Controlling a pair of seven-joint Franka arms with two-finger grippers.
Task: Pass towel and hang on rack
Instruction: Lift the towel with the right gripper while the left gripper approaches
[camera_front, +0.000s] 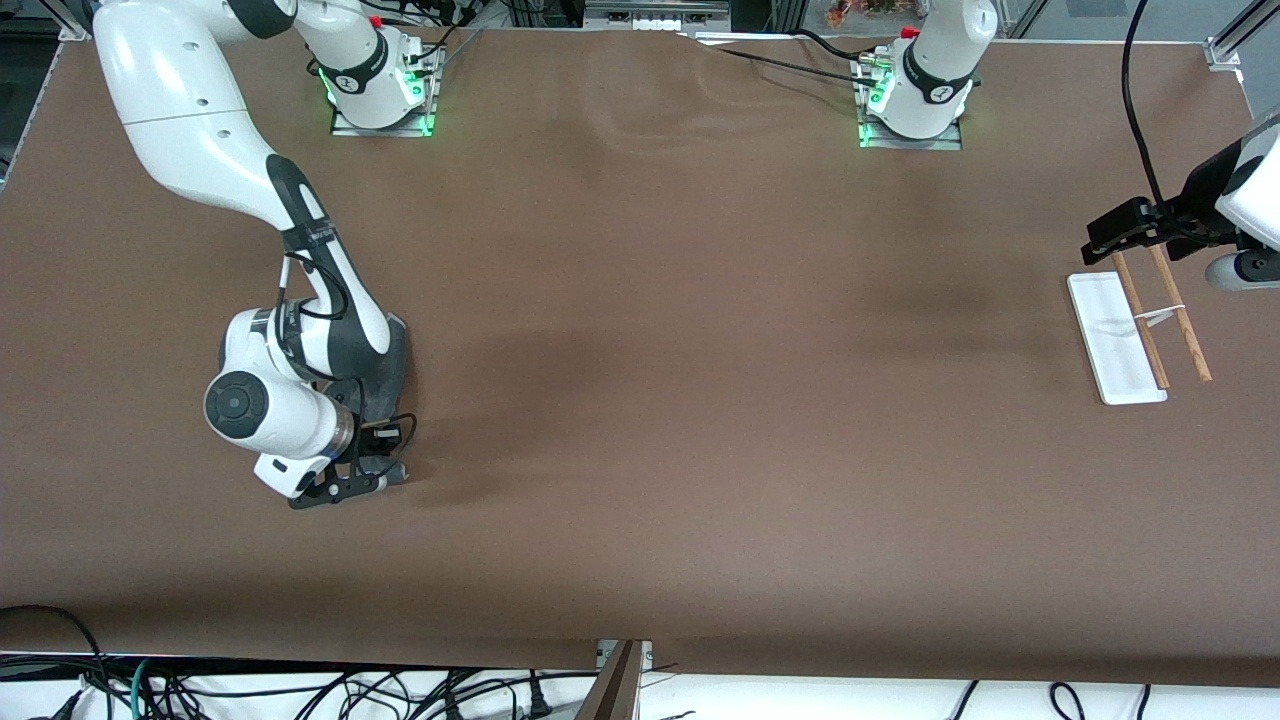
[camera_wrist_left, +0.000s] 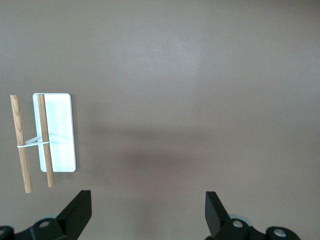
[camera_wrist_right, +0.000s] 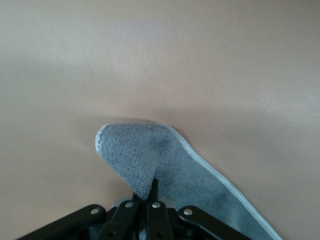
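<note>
Brown counter (camera_front: 640, 400) mostly bare, the right end effector (camera_front: 350, 485) pinches the towel (camera_wrist_right: 165, 165) near the right arm's edge, seemingly picking up; the wide-open left end effector (camera_wrist_left: 147, 215) waits above the rack (camera_front: 1125, 340).

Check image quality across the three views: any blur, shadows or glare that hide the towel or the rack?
Front view: even light, soft arm shadows on the table; the rack is sharp, and the right end effector covers the towel. Left wrist view: crisp, one faint shadow band, and the open left end effector is cut by the frame edge. Right wrist view: soft focus with a washed-out tint, yet the towel reads clearly.
</note>
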